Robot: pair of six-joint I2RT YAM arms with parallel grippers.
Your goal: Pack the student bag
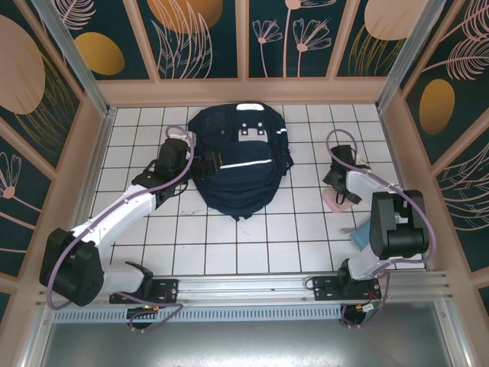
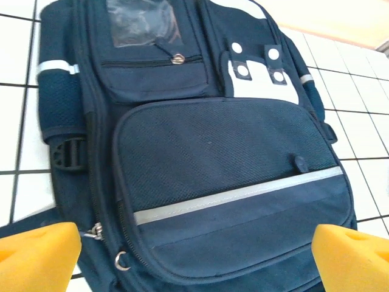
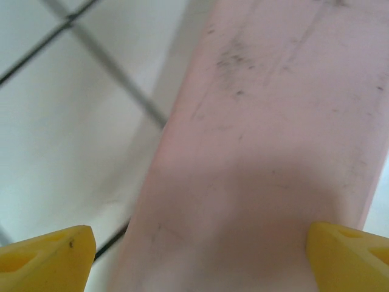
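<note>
I'm hovering spread left gripper over floppy navy fabric backpack, mid-frame; zipper edge looking grippable. Right gripper gaping over pale pink flat slab.

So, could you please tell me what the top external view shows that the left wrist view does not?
Top external view: the whole student bag on the tiled table, plus the right gripper, open over a flat pink item, and a light blue item nearby. Left wrist view: close detail of the bag's front, a zipper pull, mesh pocket, white snap tabs and side buckle, seen between the yellow fingertips of the open left gripper. Both: the navy bag lying flat, its reflective stripe across the front.
</note>
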